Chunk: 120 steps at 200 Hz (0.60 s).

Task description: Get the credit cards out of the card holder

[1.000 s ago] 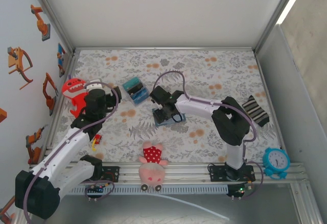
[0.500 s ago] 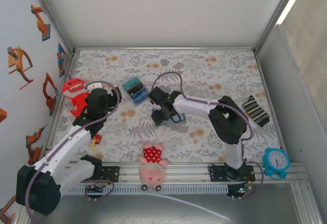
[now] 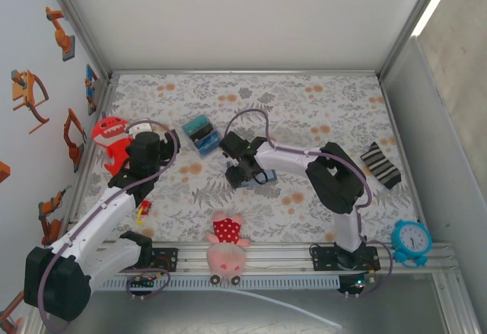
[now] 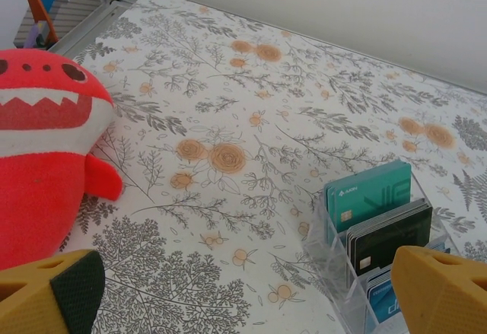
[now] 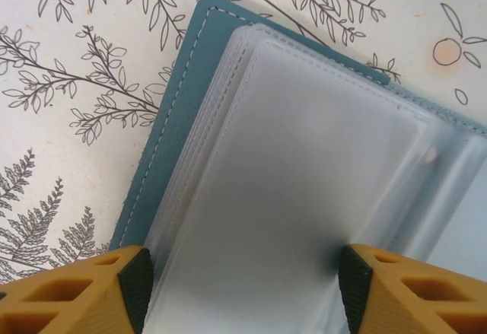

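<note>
Just beyond the pink plush toy [image 3: 227, 247], the card holder [image 5: 171, 128] lies open under the right gripper [image 5: 243, 288], whose fingers [image 5: 76, 297] spread over its clear sleeves [image 5: 319, 167] gripping nothing, so pulling cards out looks barely begun.

Right gripper [image 3: 240, 169] sits over the card holder [image 3: 252, 182]

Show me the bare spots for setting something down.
Widest: the far strip of table along the back wall. Smaller: the near patch between pink plush toy and right arm's base. Crowded: left, around red plush toy, card tray and left hand; centre, right hand over card holder.
</note>
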Available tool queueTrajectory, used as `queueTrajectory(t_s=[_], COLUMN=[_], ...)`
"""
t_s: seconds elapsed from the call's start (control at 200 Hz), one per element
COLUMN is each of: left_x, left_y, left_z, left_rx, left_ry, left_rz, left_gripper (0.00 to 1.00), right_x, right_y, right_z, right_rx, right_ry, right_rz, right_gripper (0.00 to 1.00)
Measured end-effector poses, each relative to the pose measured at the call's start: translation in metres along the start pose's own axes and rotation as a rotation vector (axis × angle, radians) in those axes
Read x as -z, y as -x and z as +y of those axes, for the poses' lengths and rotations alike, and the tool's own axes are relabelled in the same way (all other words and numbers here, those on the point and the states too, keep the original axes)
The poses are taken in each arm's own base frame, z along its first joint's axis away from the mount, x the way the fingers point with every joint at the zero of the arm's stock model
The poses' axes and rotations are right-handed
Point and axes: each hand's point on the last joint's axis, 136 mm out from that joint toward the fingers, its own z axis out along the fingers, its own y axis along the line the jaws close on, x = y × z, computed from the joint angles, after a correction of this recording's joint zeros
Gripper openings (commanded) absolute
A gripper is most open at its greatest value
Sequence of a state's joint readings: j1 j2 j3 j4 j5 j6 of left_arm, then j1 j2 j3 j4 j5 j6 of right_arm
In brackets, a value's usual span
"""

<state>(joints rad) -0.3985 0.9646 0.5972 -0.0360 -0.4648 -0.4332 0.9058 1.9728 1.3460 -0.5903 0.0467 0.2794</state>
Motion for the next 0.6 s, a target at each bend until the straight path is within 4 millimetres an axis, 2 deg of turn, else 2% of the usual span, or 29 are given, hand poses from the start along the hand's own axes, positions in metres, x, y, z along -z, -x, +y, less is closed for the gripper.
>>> queueTrajectory(t_s=[0.376,0.501,0.601], left_x=[0.0018,0.0042,0.0061], left_y=[-0.0017,-0.0009,-0.0001], left_z=[0.0019,0.0028,0.0027], left_rx=[-0.005,-0.004,-0.002], left_ry=[0.003,0.003,-0.002], left_rz=[0.009,0.008,0.006], left_gripper=[0.97,0.97,0.97], right_x=[0.0014,0.0026,0.0043], right_y=[0.0011,0.0016,0.0028], right_z=[0.0003,0.0001,-0.0016], right_rx=[-0.012,-0.015,-0.019], right_ry=[0.002,0.001,-0.008], right_rz=[-0.005,-0.008,-0.015], right_gripper=[0.46,0.37,0.36])
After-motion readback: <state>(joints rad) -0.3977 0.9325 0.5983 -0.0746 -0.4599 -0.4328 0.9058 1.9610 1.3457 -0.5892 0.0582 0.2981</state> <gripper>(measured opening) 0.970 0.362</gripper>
